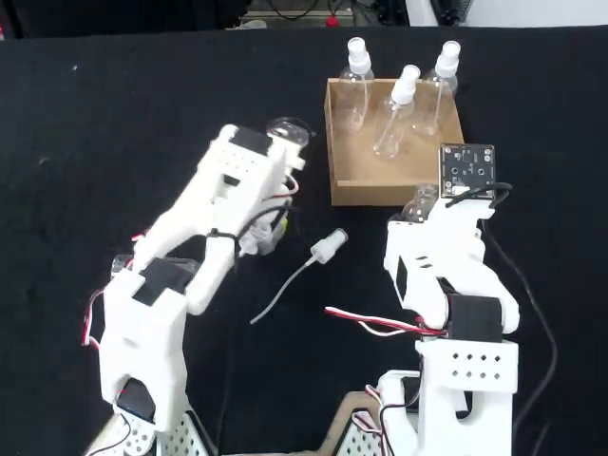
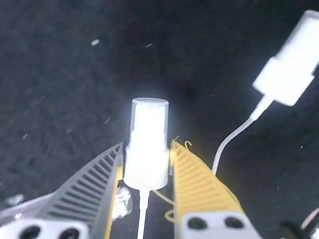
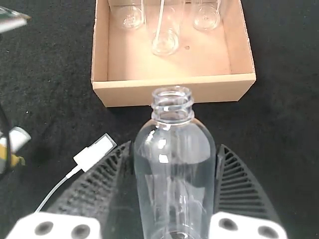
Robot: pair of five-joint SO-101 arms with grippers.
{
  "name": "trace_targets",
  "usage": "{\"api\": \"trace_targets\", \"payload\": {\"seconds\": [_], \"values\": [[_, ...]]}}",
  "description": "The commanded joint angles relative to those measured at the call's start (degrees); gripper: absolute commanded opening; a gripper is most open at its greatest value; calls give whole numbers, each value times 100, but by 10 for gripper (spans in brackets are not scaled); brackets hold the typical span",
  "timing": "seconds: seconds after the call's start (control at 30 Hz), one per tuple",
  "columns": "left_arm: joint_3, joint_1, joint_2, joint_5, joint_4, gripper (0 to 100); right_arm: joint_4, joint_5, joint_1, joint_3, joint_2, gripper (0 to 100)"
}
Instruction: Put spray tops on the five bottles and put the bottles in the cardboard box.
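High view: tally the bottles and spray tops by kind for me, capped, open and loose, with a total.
Capped bottles in the cardboard box: 3
Open bottles: 2, one in the right gripper, one apparently beside the left arm
Loose spray tops: 2, one in the left gripper, one on the table
Total: 7

Black table (image 1: 114,114), matte, flecked with pale lint. Resting on it, far right of centre: open cardboard box (image 1: 394,193), flat on its base. Just in front of box's near-left corner, apart from it: loose spray top (image 1: 330,246) on its side, thin dip tube trailing toward near-left. Well to near-left of box, partly hidden behind an arm: clear bottle (image 1: 290,131), pose unclear.
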Motion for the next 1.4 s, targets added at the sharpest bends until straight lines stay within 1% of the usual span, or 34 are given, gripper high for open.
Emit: {"api": "trace_targets", "payload": {"seconds": [0.0, 0.1, 0.23, 0.3, 0.43, 0.6, 0.7, 0.87, 0.93, 1.07, 1.17, 1.27, 1.37], "values": [[-488, -295, -387, -70, 369, 109, -158, 0, -62, -13, -127, 198], [-110, -295, -1037, -70, 369, 109, -158, 0, -62, -13, -127, 198], [681, -295, -2321, -53, 290, 109, -176, 0, -70, 57, -127, 198], [1051, -356, -2857, -70, 132, 109, -229, 0, -70, 66, -127, 198], [1859, -708, -3587, -70, -281, 110, -229, 0, -70, 66, -127, 198], [2360, -1499, -3833, -70, -1002, 109, -237, 0, -79, 66, -127, 198], [2510, -1807, -3877, -70, -1125, 109, -237, 0, -105, 66, -127, 198], [2413, -1991, -3877, -44, -1143, 109, -237, -26, -123, 66, -127, 198], [2510, -1938, -3815, -26, -1169, 109, -246, -53, -123, 66, -127, 198], [3081, -1851, -3842, -26, -1767, 109, -343, -62, -132, 66, -127, 198], [3143, -1895, -4088, -35, -1934, 109, -404, -70, -396, 66, -127, 198], [3134, -1982, -4633, -62, -1644, 109, -404, -70, -923, 66, -127, 198], [3187, -2044, -5231, -35, -1556, 109, -457, -53, -1433, 4, -127, 198]]}}
